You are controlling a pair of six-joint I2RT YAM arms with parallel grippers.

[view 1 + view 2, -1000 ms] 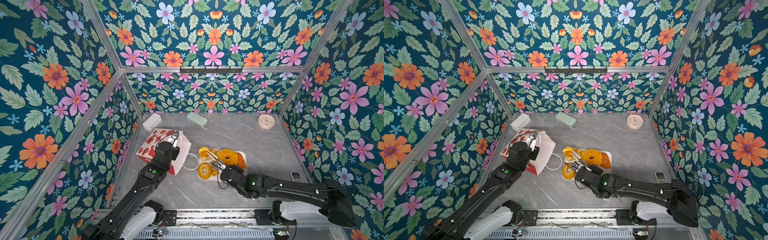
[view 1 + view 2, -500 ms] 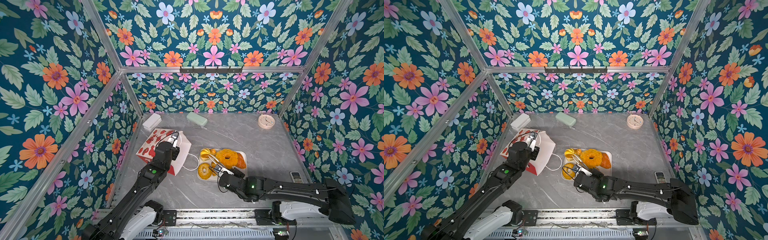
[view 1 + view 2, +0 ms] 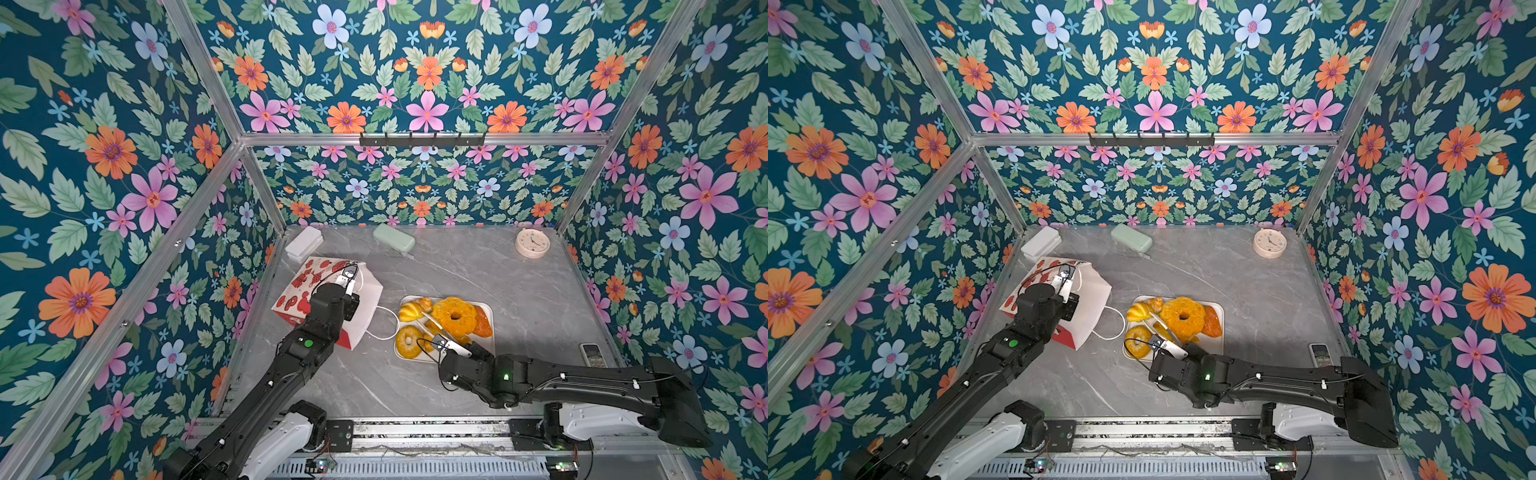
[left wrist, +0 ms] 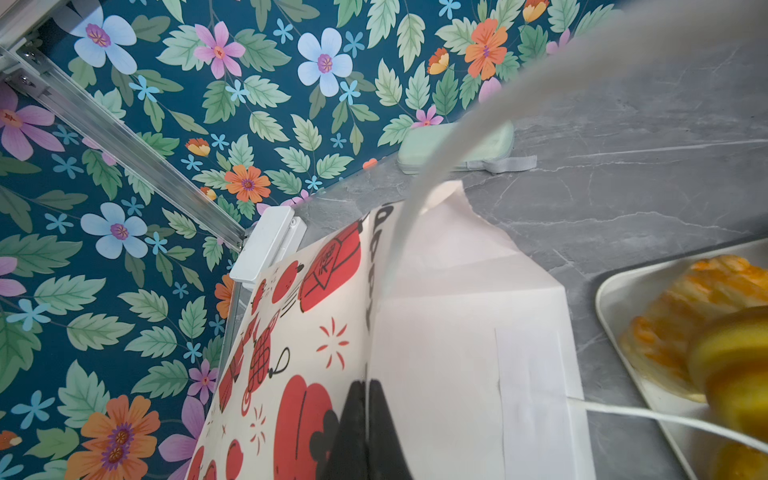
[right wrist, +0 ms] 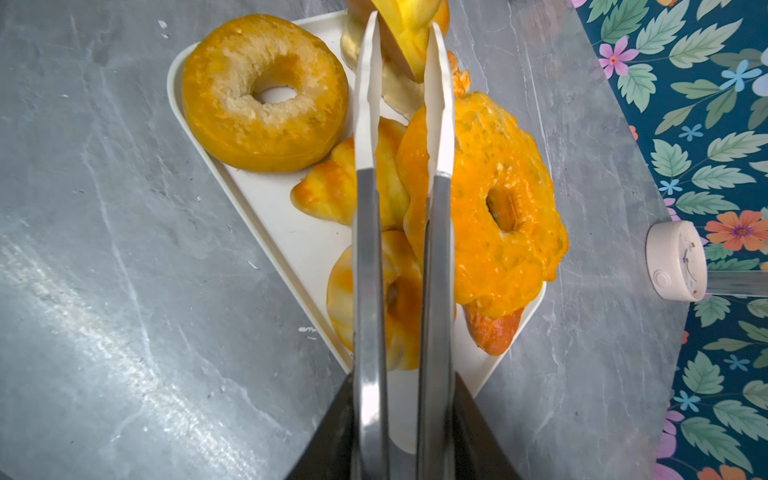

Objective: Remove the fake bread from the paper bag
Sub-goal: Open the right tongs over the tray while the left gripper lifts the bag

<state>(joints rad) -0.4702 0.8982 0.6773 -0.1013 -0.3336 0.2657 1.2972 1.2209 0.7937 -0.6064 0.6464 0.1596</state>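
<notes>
the left arm (image 3: 299, 361) and the right arm (image 3: 582, 380) are glossy black jointed shells, each bearing a small round green light (image 3: 308, 343). thin black cables (image 3: 418, 344) loop at the wrists. each arm ends in a rounded white base housing (image 3: 598, 417). the right pincer (image 5: 402, 25) has grey metal fingers (image 5: 368, 249) with white tips.

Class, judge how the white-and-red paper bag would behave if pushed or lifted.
Probably floppy: the paper bag shows creased, folded-in walls. Likely light, since the left end effector holds it by one pinched edge. Its flat sides suggest sliding, not rolling.
</notes>
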